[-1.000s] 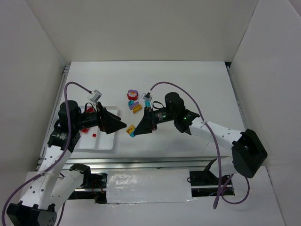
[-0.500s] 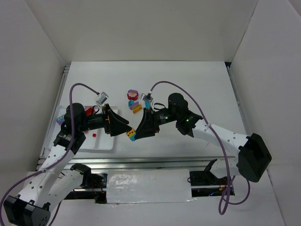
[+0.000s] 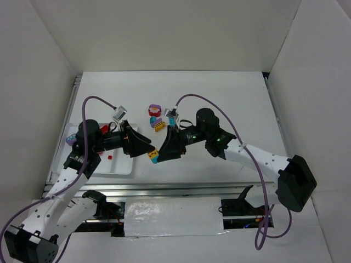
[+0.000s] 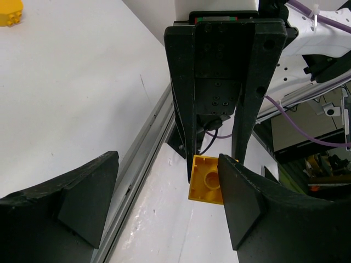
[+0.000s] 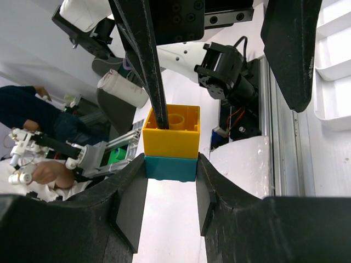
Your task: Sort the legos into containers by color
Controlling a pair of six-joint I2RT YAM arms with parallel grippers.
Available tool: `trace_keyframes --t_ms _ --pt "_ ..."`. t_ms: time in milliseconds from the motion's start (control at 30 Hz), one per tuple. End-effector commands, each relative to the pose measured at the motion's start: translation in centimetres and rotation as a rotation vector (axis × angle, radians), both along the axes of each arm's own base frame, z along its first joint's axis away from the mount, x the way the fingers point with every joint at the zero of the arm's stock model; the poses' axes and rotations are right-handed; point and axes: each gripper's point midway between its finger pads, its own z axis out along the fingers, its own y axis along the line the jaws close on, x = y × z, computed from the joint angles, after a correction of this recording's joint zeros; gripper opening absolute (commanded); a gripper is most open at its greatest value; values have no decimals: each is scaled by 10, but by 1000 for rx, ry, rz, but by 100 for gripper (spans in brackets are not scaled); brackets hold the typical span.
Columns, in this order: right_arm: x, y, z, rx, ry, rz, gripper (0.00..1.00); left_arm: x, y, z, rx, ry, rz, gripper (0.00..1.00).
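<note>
My right gripper (image 3: 159, 155) is shut on a teal brick (image 5: 171, 168) that has a yellow brick (image 5: 171, 129) stuck to it; the pair (image 3: 153, 155) hangs above the table just right of the tray. My left gripper (image 3: 147, 147) is open and faces it. In the left wrist view its right finger (image 4: 241, 203) touches the yellow brick (image 4: 204, 185), and the left finger (image 4: 88, 197) stands well apart. In the right wrist view one left finger (image 5: 140, 49) reaches the yellow brick's hollow side. The white tray (image 3: 122, 167) holds a small red brick (image 3: 110, 157).
More bricks lie on the table behind the grippers: a purple and red one (image 3: 155, 111), a teal one (image 3: 153, 120), a yellow one (image 3: 159, 125). A purple and blue piece (image 3: 70, 139) sits at the tray's left end. White walls enclose the table.
My left gripper has moved right, up to the stacked bricks. My right gripper has shifted the stack slightly up and nearer. Almost nothing moved in the last half second.
</note>
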Motion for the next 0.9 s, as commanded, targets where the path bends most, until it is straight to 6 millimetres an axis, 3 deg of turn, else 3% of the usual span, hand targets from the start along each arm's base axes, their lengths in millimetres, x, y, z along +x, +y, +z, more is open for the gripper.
trace_keyframes --t_ms 0,300,433,600,867 --pt "9 1 2 15 -48 -61 0 -1 -3 33 -47 -96 0 86" --pt "25 -10 -9 7 -36 -122 0 14 -1 60 -34 -133 57 87" --pt "29 -15 -11 13 -36 -126 0 4 -6 66 -72 -167 -20 88" --pt "30 -19 -3 35 -71 -118 0 -14 -9 51 -103 -169 -128 90" --pt "26 -17 17 80 -94 -67 0 -1 -15 28 -52 -118 -97 89"
